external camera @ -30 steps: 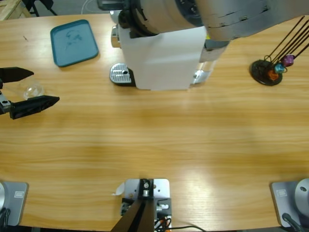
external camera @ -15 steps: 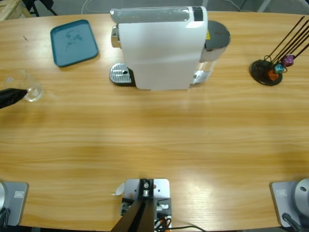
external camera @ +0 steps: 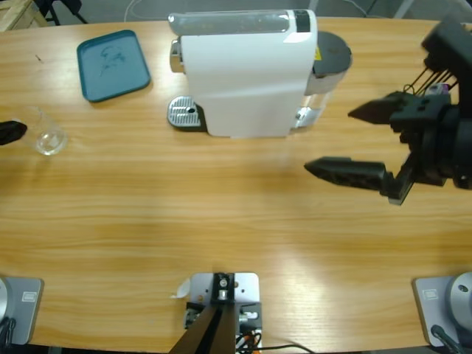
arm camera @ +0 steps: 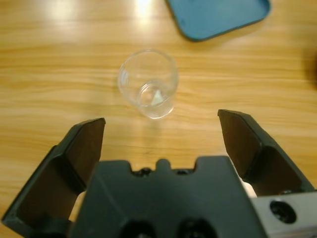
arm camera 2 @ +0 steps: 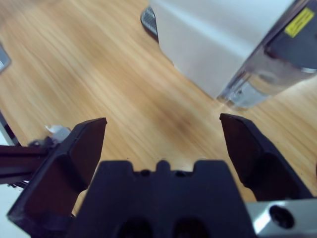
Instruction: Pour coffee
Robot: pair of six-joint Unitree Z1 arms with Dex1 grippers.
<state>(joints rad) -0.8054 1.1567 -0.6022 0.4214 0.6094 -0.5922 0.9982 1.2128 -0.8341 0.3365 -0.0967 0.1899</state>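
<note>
High view: I'm seeing right claw (external camera: 354, 140) gaping wide, empty, beside coffee machine (external camera: 247, 74); left claw (arm camera: 161, 131) spreading wide, empty, facing glass (arm camera: 148, 83).

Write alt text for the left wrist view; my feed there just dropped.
Left tool open, its two black jaws spread wide and holding nothing, looking down at a small clear glass that stands upright on the wooden table beyond the jaw tips, untouched. A corner of a teal tray shows at the top edge, apart from the glass.
</note>
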